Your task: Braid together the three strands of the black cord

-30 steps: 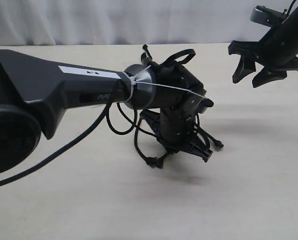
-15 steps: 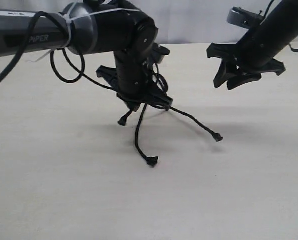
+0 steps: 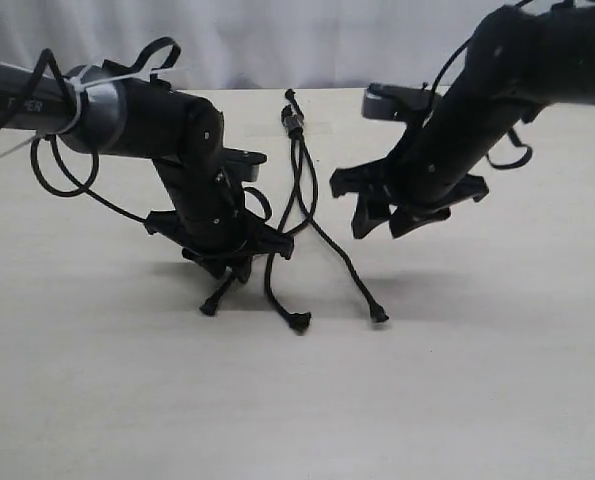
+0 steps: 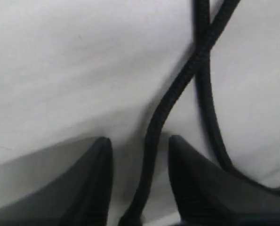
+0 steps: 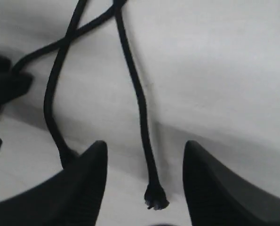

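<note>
The black cord lies on the table with its knotted, clipped end (image 3: 293, 122) at the back. Its three strands fan toward the front: left strand (image 3: 217, 297), middle strand (image 3: 274, 290), right strand (image 3: 345, 265). My left gripper (image 3: 226, 266) is down at the table over the left strand. In the left wrist view the left gripper (image 4: 140, 141) is open with one strand (image 4: 168, 103) running between its fingers and crossing another (image 4: 208, 108). My right gripper (image 3: 382, 222) hovers open above the right strand. The right wrist view shows that strand's knobby tip (image 5: 155, 197) between the open fingers of the right gripper (image 5: 144, 143).
The pale tabletop (image 3: 497, 380) carries only the cord. A white curtain (image 3: 277, 40) hangs behind the table's back edge. The left arm's glossy cable (image 3: 67, 185) loops beside its wrist. Both arms reach in over the cord, one from each side.
My left arm has swung left and down onto the left strand. My right arm has come in and down over the right strand. The strands have swung round toward the front.
</note>
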You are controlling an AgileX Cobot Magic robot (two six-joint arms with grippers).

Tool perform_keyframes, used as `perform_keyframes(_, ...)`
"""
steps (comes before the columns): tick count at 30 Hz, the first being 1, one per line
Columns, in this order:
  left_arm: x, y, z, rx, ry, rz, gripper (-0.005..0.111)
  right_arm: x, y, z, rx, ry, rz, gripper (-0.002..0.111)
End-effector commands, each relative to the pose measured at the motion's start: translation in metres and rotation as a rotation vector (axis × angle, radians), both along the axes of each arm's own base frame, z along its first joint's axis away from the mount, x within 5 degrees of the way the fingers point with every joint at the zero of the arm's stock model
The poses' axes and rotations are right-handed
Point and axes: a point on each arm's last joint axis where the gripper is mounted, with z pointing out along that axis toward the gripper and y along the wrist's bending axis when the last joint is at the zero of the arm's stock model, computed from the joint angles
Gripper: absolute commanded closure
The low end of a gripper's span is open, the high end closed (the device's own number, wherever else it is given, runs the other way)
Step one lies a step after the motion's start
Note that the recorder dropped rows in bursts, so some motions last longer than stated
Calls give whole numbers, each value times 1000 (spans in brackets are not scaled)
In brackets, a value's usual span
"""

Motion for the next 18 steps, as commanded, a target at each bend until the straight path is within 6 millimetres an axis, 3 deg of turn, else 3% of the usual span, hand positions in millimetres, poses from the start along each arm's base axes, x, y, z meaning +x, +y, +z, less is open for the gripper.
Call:
perform_keyframes(1, 7, 24, 35, -26, -70, 18, 55, -16, 31, -8, -9, -61, 134, 60)
perform_keyframes(6, 14, 85, 96, -54, -188, 140, 56, -40, 85, -20, -93, -169, 377, 60)
perform_keyframes(8, 11, 94, 108, -57, -207, 157, 56, -46, 98, -36, -144, -180, 450, 60)
perform_keyframes(15, 3, 92, 107, -90, -185, 176, 56, -51, 107, -70, -241, -141, 513, 63)
perform_keyframes(18, 1, 92, 103, -94, -177, 183, 56, -52, 107, -74, -250, -123, 515, 84)
